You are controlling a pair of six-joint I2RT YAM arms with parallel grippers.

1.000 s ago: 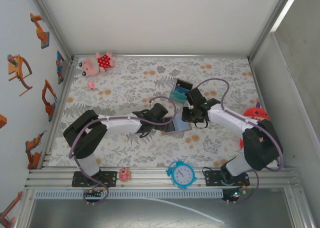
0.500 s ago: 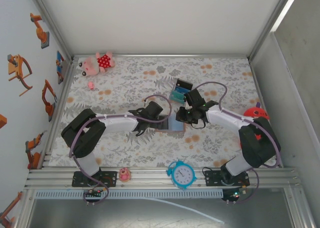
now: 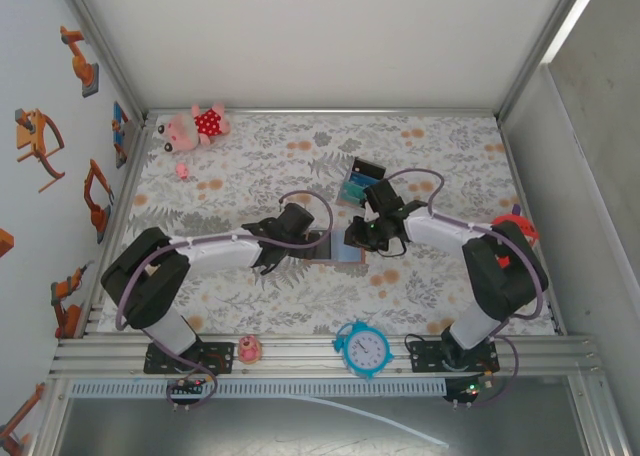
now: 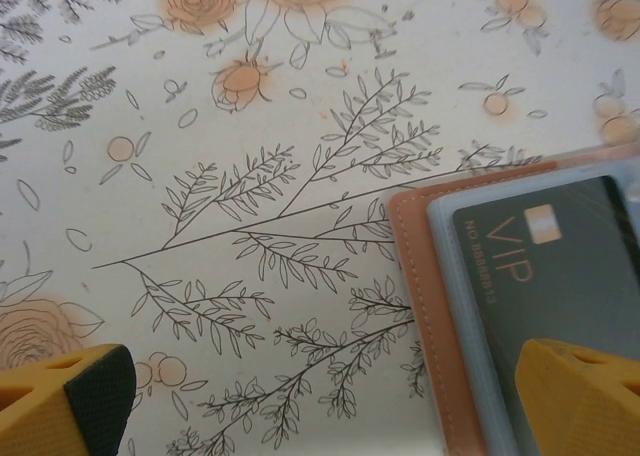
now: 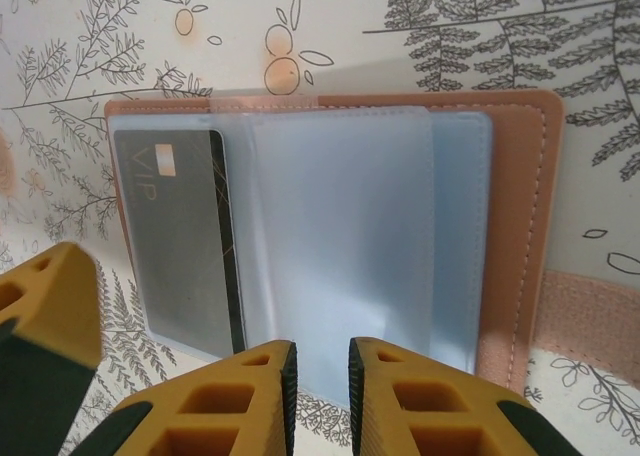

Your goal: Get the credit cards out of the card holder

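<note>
Broadly, the floral worktop (image 3: 250, 166) carries everything, and both arms reach in over its middle. The left arm (image 3: 215, 248) comes in from the left and the right arm (image 3: 450, 231) from the right, their wrists close together.

At the far left corner lies a pink plush toy (image 3: 195, 126) in a red dotted dress. At the near edge, between the arm bases, sits a blue alarm clock (image 3: 363, 349).

The card holder (image 5: 515, 226) lies open and flat at the centre of the worktop, between the two wrists. Its tan leather is underneath and its blue-grey clear pockets (image 5: 340, 246) face up. Its closing tab (image 5: 590, 306) is stretched out to one side. Just beyond it sits a small clear box (image 3: 362, 181) with black and teal cards.

The left pincer (image 4: 320, 376) stands wide open, one finger over bare cloth and the other above the holder's card-bearing end. The right pincer (image 5: 322, 361) has its fingers drawn nearly together at the near edge of the middle pockets. Whether they pinch the plastic I cannot tell. A dark grey VIP card (image 5: 175, 236) sits in the end pocket.
</note>
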